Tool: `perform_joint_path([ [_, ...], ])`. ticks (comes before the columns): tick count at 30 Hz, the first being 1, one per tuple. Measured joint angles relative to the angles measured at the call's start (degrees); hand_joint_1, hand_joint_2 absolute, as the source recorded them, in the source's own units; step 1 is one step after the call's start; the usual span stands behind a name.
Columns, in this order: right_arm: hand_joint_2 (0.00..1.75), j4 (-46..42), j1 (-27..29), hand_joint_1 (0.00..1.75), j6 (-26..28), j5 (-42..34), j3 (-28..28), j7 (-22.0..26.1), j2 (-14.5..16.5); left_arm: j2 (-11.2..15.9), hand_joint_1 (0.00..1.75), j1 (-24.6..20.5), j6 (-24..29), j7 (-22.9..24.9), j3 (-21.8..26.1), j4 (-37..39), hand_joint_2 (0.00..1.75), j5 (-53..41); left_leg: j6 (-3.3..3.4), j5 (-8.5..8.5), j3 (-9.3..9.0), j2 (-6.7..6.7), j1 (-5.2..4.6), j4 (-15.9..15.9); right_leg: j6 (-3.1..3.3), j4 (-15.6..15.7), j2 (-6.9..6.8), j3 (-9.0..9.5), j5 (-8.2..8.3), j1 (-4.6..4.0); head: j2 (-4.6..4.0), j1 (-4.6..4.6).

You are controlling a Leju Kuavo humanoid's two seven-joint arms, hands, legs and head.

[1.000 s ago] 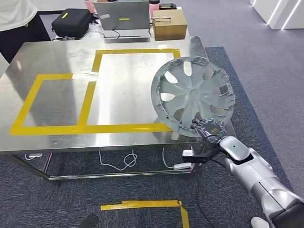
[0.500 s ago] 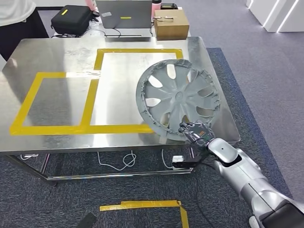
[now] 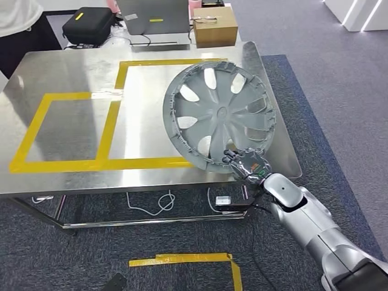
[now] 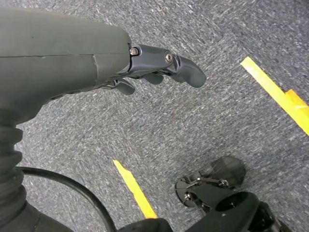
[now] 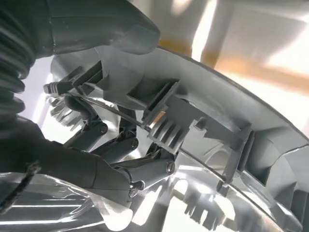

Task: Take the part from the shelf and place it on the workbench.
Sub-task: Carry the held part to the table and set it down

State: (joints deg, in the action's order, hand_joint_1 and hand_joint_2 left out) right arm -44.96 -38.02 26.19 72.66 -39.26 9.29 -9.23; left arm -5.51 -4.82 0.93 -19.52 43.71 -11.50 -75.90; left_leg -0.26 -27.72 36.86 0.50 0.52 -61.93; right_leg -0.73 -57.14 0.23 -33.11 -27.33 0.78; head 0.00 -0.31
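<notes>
R hand [image 3: 247, 163] grips wheel cover [image 3: 219, 115] near rim, over workbench [image 3: 68, 73].

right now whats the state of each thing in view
hubcap: held at its rim by the right hand, tilted over the workbench, not yet laid flat
right hand: grips the hubcap's near rim
left hand: holds nothing, fingers partly curled, over the carpet
workbench: bare steel inside its yellow tape outlines
laptop: lid up
cardboard box: closed
</notes>
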Motion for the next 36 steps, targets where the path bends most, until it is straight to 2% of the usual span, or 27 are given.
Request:
perform_joint_path([
  [3, 1.75, -2.3, -0.2, 1.75, -0.3, -0.3, 1.0, -0.2, -0.3, 0.0, 0.0, 0.1, -0.1, 0.0, 0.0, 0.0, 1.75, 0.0, -0.48, -4.95, 4.67, -0.09, 0.13, -10.8, 0.52, 0.0, -0.03, 0.06, -0.02, -0.08, 0.0, -0.15],
  [4, 1.75, -2.9, -0.3, 1.75, -0.5, -0.4, 1.2, -0.2, -0.5, 0.0, 0.0, 0.1, -0.1, 0.0, 0.0, 0.0, 1.75, -0.1, -0.5, -5.31, 5.62, -0.09, 0.13, -13.0, 0.56, 0.0, -0.02, 0.11, -0.06, -0.13, 0.0, -0.15],
  [5, 1.75, -3.5, -0.4, 1.75, -0.6, -0.4, 1.4, -0.1, -0.7, 0.0, 0.0, 0.1, -0.2, 0.0, 0.0, 0.0, 1.75, -0.1, -0.43, -4.54, 5.62, -0.09, 0.12, -13.0, 0.57, 0.0, 0.01, 0.19, -0.09, -0.17, 0.0, -0.16],
  [6, 1.75, -3.9, -0.5, 1.75, -0.7, -0.4, 1.5, -0.1, -0.8, 0.0, 0.0, 0.1, -0.3, -0.1, 0.0, 0.0, 1.75, -0.1, -0.28, -2.8, 4.59, -0.09, 0.12, -10.9, 0.55, 0.0, 0.04, 0.32, -0.15, -0.2, 0.0, -0.15],
  [8, 1.75, -4.7, -0.7, 1.75, -0.9, -0.4, 1.9, 0.0, -0.9, 0.1, 0.0, 0.1, -0.3, -0.1, 0.0, 0.0, 1.75, -0.1, 0.23, 1.12, 0.97, -0.1, 0.02, -3.2, 0.33, -0.1, 0.11, 0.53, -0.37, -0.35, 0.0, -0.15],
  [9, 1.75, -5.0, -0.8, 1.75, -0.9, -0.4, 2.0, 0.0, -1.0, 0.1, 0.0, 0.1, -0.3, -0.1, 0.0, 0.0, 1.75, -0.1, 0.47, 2.02, -0.44, -0.1, -0.05, 0.1, 0.14, -0.2, 0.14, 0.45, -0.46, -0.46, 0.0, -0.13],
  [10, 1.75, -5.2, -0.8, 1.75, -1.0, -0.4, 2.1, 0.0, -1.1, 0.1, 0.0, 0.1, -0.3, -0.1, -0.1, 0.0, 1.75, -0.1, 0.66, 2.27, -1.19, -0.08, -0.12, 2.0, -0.1, -0.3, 0.15, 0.26, -0.48, -0.57, 0.0, -0.08],
  [13, 1.75, -5.7, -0.9, 1.75, -1.2, -0.4, 2.3, 0.2, -1.3, 0.0, 0.0, 0.2, -0.3, -0.1, -0.1, 0.0, 1.75, -0.1, 1.21, 1.95, -1.3, -0.07, -0.06, 3.0, -0.98, -0.4, 0.13, -0.3, -0.56, -0.6, 0.0, -0.06],
  [14, 1.75, -5.8, -1.0, 1.75, -1.3, -0.5, 2.4, 0.2, -1.5, 0.0, 0.0, 0.3, -0.3, -0.1, -0.1, 0.0, 1.75, -0.1, 1.46, 2.04, -1.38, -0.08, 0.05, 3.1, -1.3, -1.0, 0.1, -0.69, -1.12, -0.57, 0.0, -0.02],
  [16, 1.75, -5.8, -1.2, 1.75, -1.8, -0.6, 2.4, 0.5, -1.7, 0.0, 0.0, 0.2, -0.3, -0.1, -0.1, 0.0, 1.75, -0.1, 2.0, 2.18, -1.46, -0.12, 0.25, 3.4, -1.84, -5.4, 0.06, -2.95, -3.64, -0.44, 0.0, 0.14],
  [18, 1.75, -5.7, -1.4, 1.75, -2.5, -0.8, 2.4, 0.8, -1.8, 0.0, 0.0, 0.1, -0.4, -0.1, -0.1, 0.0, 1.75, -0.2, 2.27, 2.16, -1.41, -0.11, 0.21, 3.4, -2.21, -12.8, 0.04, -6.6, -6.61, -0.29, 0.0, 0.25],
  [19, 1.75, -5.5, -1.4, 1.75, -2.8, -0.8, 2.4, 1.1, -1.9, 0.0, 0.0, 0.2, -0.4, -0.1, -0.1, 0.0, 1.75, -0.3, 2.29, 2.15, -1.43, -0.1, 0.2, 3.4, -2.33, -15.4, 0.03, -8.01, -7.16, -0.24, 0.0, 0.24],
  [20, 1.75, -5.1, -1.4, 1.75, -3.1, -0.9, 2.4, 1.4, -1.9, 0.0, 0.0, 0.2, -0.4, -0.1, -0.2, 0.0, 1.75, -0.4, 2.29, 2.14, -1.45, -0.08, 0.19, 3.4, -2.38, -16.2, 0.03, -8.59, -6.66, -0.19, 0.0, 0.26],
  [21, 1.75, -4.7, -1.4, 1.75, -3.4, -0.9, 2.3, 1.7, -1.9, -0.1, 0.0, 0.2, -0.4, -0.1, -0.3, 0.0, 1.75, -0.4, 2.27, 2.12, -1.49, -0.04, 0.2, 3.4, -2.35, -14.6, 0.0, -8.08, -5.11, -0.15, 0.0, 0.26],
  [23, 1.75, -3.6, -1.6, 1.75, -3.8, -0.9, 2.2, 2.5, -1.9, -0.1, 0.0, 0.1, -0.5, -0.1, -0.4, 0.0, 1.75, -0.6, 2.07, 2.04, -1.51, 0.05, 0.13, 3.3, -2.12, -7.4, -0.08, -4.82, -1.13, -0.13, 0.0, 0.26],
  [24, 1.75, -2.9, -1.8, 1.75, -3.9, -1.0, 2.0, 2.9, -1.7, -0.1, 0.0, 0.0, -0.5, -0.1, -0.5, 0.0, 1.75, -0.6, 1.85, 2.01, -1.4, 0.07, 0.02, 3.2, -1.94, -3.9, -0.1, -3.14, 0.04, -0.16, 0.0, 0.26],
  [25, 1.75, -2.3, -2.0, 1.75, -3.9, -1.0, 1.8, 3.2, -1.5, -0.1, 0.0, -0.1, -0.5, -0.1, -0.5, 0.0, 1.75, -0.7, 1.57, 2.04, -1.22, 0.08, -0.09, 3.2, -1.72, -1.7, -0.1, -2.08, 0.5, -0.21, 0.0, 0.25],
  [28, 1.75, -0.4, -2.2, 1.75, -4.0, -0.9, 1.2, 3.5, -0.5, -0.1, 0.0, -0.1, -0.6, 0.0, -0.5, 0.0, 1.75, -0.8, 0.66, 2.17, -0.85, 0.05, -0.18, 3.2, -0.79, -0.8, -0.06, -1.66, 0.43, -0.25, 0.0, 0.26],
  [30, 1.75, 0.6, -2.3, 1.75, -4.2, -0.8, 0.8, 3.4, 0.4, 0.0, 0.0, -0.2, -0.6, 0.0, -0.6, 0.0, 1.75, -0.8, 0.03, 0.87, -0.23, -0.02, -0.11, 1.5, -0.05, -0.6, -0.09, -1.59, 0.59, -0.09, 0.0, 0.16],
  [31, 1.75, 1.1, -2.4, 1.75, -4.3, -0.7, 0.6, 3.4, 0.9, 0.0, 0.0, -0.2, -0.7, 0.1, -0.7, 0.0, 1.75, -0.9, -0.25, -0.62, 0.82, -0.06, -0.07, -0.9, 0.26, -0.5, -0.11, -1.53, 0.64, -0.02, 0.0, 0.11],
  [33, 1.75, 2.0, -2.5, 1.75, -4.6, -0.6, 0.3, 3.5, 2.1, 0.0, 0.0, -0.3, -1.0, 0.1, -0.9, 0.0, 1.75, -0.9, -0.55, -4.15, 4.13, -0.09, -0.04, -8.4, 0.63, -0.5, -0.11, -1.51, 0.57, -0.15, 0.0, 0.03],
  [34, 1.75, 2.5, -2.6, 1.75, -4.8, -0.6, 0.0, 3.6, 2.7, 0.0, 0.0, -0.4, -1.1, 0.1, -1.0, 0.0, 1.75, -1.0, -0.58, -5.14, 5.55, -0.09, -0.04, -11.6, 0.72, -0.6, -0.11, -1.47, 0.53, -0.26, 0.0, 0.04],
  [35, 1.75, 2.9, -2.6, 1.75, -5.0, -0.6, -0.2, 3.6, 3.3, 0.1, 0.0, -0.4, -1.3, 0.2, -1.2, 0.0, 1.75, -1.0, -0.51, -5.04, 6.13, -0.09, -0.05, -12.9, 0.79, -0.6, -0.09, -1.39, 0.48, -0.36, 0.0, 0.03],
  [36, 1.75, 3.2, -2.7, 1.75, -5.2, -0.5, -0.5, 3.6, 3.9, 0.1, 0.0, -0.5, -1.4, 0.2, -1.3, 0.0, 1.75, -1.0, -0.35, -3.89, 5.74, -0.09, -0.06, -12.1, 0.83, -0.6, -0.05, -1.29, 0.42, -0.47, 0.0, 0.04],
])
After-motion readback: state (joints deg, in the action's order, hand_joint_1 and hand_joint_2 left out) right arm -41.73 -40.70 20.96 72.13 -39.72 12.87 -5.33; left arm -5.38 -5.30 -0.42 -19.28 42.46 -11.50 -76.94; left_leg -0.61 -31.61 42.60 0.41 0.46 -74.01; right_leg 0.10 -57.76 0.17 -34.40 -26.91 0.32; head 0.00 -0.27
